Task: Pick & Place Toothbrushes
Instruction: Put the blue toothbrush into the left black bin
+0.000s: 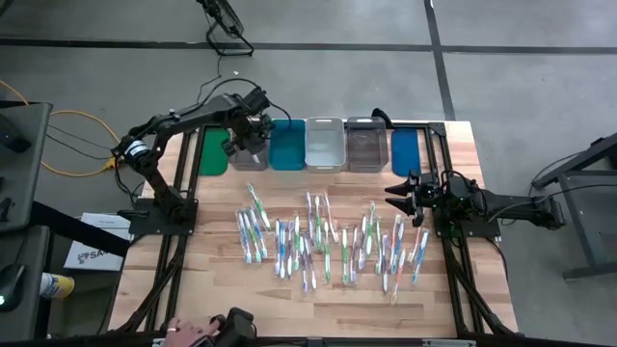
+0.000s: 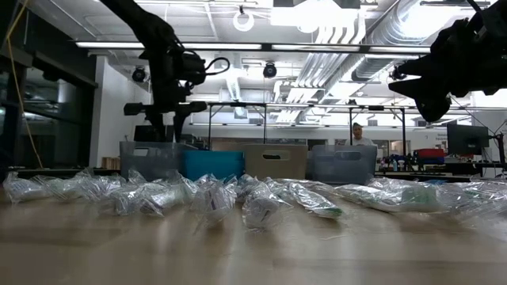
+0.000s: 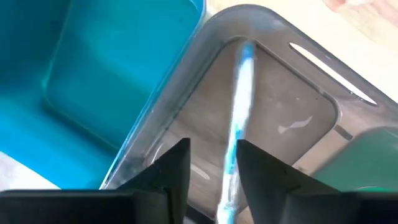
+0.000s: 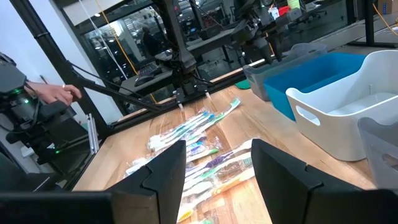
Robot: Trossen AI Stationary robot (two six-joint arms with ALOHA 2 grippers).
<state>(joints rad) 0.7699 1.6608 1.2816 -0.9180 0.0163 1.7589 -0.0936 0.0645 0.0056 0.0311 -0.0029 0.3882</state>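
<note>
A: Start at the left end effector [image 3: 211,171]; what is it doing?

B: It hangs over the clear grey bin [image 3: 292,93] in the back row, between the green lid [image 1: 213,151] and the teal bin [image 3: 106,62]; its fingers [image 3: 171,168] stand a little apart, and a blue toothbrush [image 3: 239,109] runs out from between them, pointing down into that bin; whether the pads grip it or have let go I cannot tell from the wrist view.

A: So the step in hand is the drop?

B: I judge so; to do it well, the fingers should part fully while the arm holds over the bin's middle, so the brush falls clear of the wall shared with the teal bin; only then lift straight up, lest a wrapper cling to a pad and come along.

A: And the right end effector [image 1: 403,196]?

B: Waiting near the tabletop's [image 1: 289,299] right edge, by the blue lid [image 1: 405,152]; fingers partly open, nothing between them.

A: Where does the rest of the work lie?

B: The toothbrushes [image 1: 318,246] lie wrapped in a loose band across the middle of the tabletop, well apart from the left end effector and nearer the right one; most of the task looks undone; a person's hand [image 1: 189,333] rests at the front edge.
</note>
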